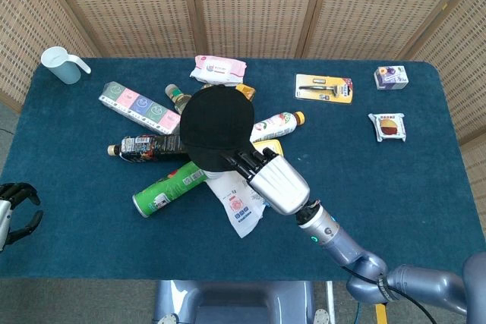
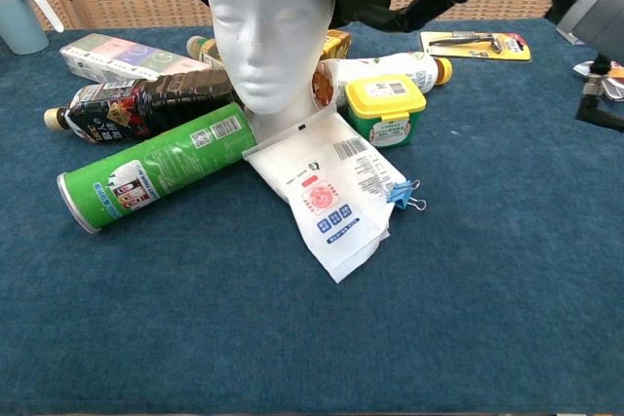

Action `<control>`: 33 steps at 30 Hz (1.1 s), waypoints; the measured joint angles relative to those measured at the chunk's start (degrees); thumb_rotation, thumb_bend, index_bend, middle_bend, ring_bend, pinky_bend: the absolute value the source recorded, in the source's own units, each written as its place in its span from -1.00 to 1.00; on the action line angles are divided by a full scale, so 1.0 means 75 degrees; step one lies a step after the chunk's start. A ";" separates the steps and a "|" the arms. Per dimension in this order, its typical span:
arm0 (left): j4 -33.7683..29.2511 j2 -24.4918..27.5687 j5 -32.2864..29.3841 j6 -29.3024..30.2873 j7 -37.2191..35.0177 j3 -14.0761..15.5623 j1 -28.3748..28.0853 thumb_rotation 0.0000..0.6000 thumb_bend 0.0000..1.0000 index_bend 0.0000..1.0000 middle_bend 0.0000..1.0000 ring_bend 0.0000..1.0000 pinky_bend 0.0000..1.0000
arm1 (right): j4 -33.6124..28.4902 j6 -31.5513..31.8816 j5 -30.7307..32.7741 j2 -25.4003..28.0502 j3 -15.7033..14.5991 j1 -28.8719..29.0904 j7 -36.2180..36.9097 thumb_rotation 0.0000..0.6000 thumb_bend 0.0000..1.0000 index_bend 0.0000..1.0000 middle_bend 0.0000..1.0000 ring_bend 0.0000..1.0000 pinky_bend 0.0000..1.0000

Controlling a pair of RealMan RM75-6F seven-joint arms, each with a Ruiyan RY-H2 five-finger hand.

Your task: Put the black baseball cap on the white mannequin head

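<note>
The black baseball cap (image 1: 218,123) sits on top of the white mannequin head (image 2: 268,36), which stands upright in the middle of the table among clutter. From above, the cap hides the head entirely. My right hand (image 1: 277,182) lies just to the right of the cap and nearer to me, its fingers (image 2: 419,2) stretched out straight towards the brim edge and holding nothing. Whether the fingertips still touch the brim is unclear. At the lower left, over the table, my left hand (image 1: 14,206) hangs with fingers apart and nothing in it.
Around the head lie a green can (image 1: 167,187), a dark bottle (image 1: 144,146), a white pouch (image 1: 239,202), a yellow-lidded tub (image 2: 387,104) and a blue clip (image 2: 405,195). A pale blue cup (image 1: 61,64) stands far left; small packets (image 1: 387,127) lie far right.
</note>
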 measured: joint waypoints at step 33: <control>0.0297 -0.0224 -0.1067 -0.0248 0.0396 -0.0081 0.0268 1.00 -0.34 0.09 -0.20 -0.37 -0.32 | -0.0310 0.0318 0.2738 0.1816 -0.0354 -0.2599 0.0332 1.00 0.09 0.37 0.48 0.73 0.79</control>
